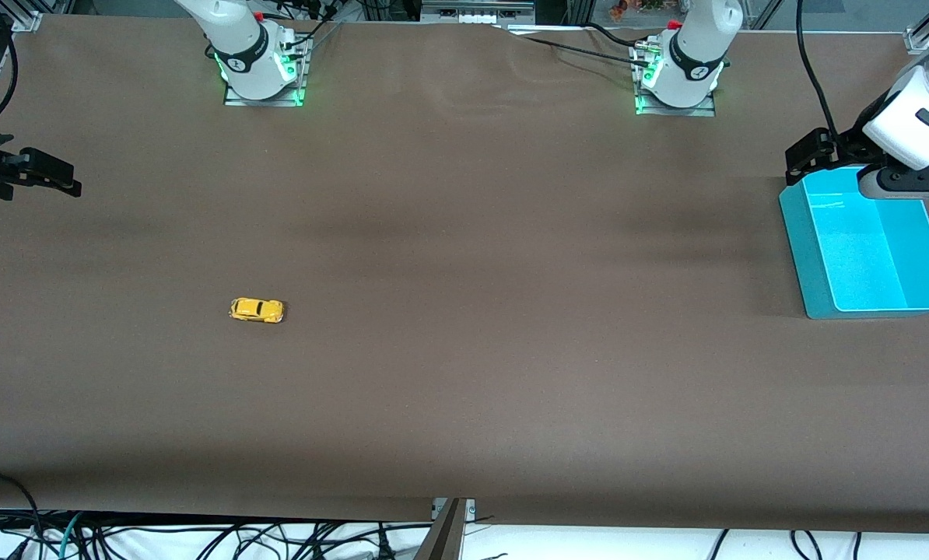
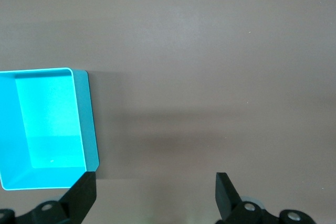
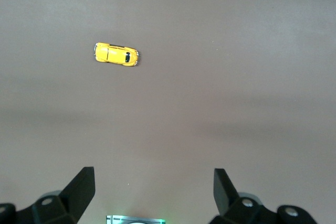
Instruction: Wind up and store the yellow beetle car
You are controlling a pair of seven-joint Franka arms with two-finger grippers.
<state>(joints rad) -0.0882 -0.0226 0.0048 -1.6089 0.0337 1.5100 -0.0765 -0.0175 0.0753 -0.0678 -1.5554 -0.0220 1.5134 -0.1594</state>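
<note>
The yellow beetle car point(image 1: 257, 309) stands alone on the brown table toward the right arm's end, and it also shows small in the right wrist view point(image 3: 116, 54). High over the table's edge at that end, my right gripper point(image 1: 66, 177) point(image 3: 154, 174) is open and empty, well apart from the car. My left gripper point(image 1: 797, 165) point(image 2: 156, 179) hangs open and empty over the cyan bin's corner farthest from the front camera. The cyan bin point(image 1: 803, 249) point(image 2: 88, 114) has nothing in it.
The brown table cover point(image 1: 464, 350) is bare between the car and the bin. The right arm's base point(image 1: 262, 66) and the left arm's base point(image 1: 676, 78) stand along the edge farthest from the front camera. Loose cables point(image 1: 200, 537) hang below the nearest edge.
</note>
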